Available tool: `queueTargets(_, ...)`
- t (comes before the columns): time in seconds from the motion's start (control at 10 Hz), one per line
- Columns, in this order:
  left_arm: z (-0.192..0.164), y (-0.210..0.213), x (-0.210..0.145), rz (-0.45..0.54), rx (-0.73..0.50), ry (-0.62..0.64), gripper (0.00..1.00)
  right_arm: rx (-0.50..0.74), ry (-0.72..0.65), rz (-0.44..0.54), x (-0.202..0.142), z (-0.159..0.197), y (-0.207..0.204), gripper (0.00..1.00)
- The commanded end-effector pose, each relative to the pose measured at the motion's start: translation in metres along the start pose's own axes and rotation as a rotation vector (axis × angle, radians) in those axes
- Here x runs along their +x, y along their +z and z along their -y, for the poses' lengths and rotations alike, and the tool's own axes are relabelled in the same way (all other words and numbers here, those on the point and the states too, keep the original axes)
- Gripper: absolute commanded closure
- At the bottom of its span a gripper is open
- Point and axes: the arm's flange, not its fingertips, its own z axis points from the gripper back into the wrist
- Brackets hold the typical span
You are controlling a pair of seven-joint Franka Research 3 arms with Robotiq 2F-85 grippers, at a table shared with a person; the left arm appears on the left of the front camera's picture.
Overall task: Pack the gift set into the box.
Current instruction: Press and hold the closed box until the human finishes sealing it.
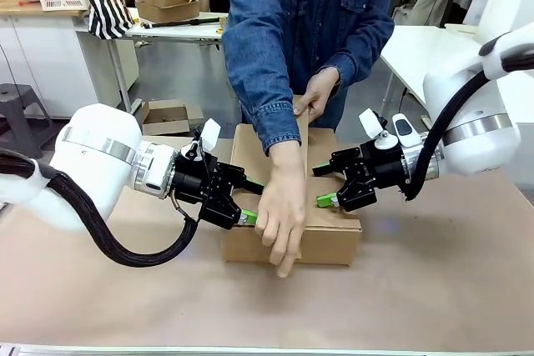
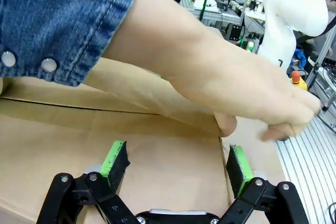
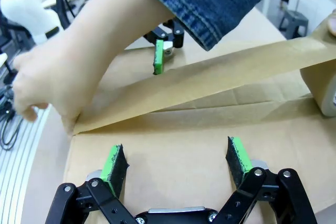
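The left pincer (image 1: 248, 203) on the white robot arm sits at about 9 o'clock from the big brown cardboard box (image 1: 329, 235). In the left wrist view, its green pads (image 2: 114, 158) are spread wide apart and hold nothing. The pads rest right by the top of the box (image 2: 157, 171), near one edge.

The box stands in the middle of the brown tabletop (image 1: 100, 298), between the two pincers. Its flaps are folded shut.

A person in a blue denim shirt (image 1: 304, 22) stands at 12 o'clock, on the far side of the box. One hand (image 1: 279, 214) reaches down over the near end of the box and presses a strip of brown paper tape (image 3: 210, 80) onto the top. The other hand (image 1: 315, 93) holds the roll of tape (image 3: 321, 85) up at the far end. The tape stretches along the seam of the box (image 3: 173, 156).

The right pincer (image 1: 324, 184) sits at about 3 o'clock from the box. In the right wrist view its green pads (image 3: 113, 162) are also spread wide, gripping nothing, just over the box top. The left pincer (image 3: 163, 51) shows across the box, past the tape.
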Motion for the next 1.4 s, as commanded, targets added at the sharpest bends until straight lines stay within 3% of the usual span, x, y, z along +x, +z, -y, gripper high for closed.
queueTargets(0.0, 0.0004, 0.0003, -0.0018, -0.002, -0.004, 0.002, 0.00, -0.008, -0.011, 0.003, -0.0018, -0.0024, -0.0017, 0.00)
queueTargets(1.3, 0.0004, 0.0003, -0.0018, -0.002, -0.004, 0.002, 0.00, -0.008, -0.011, 0.003, -0.0018, -0.0024, -0.0017, 0.00)
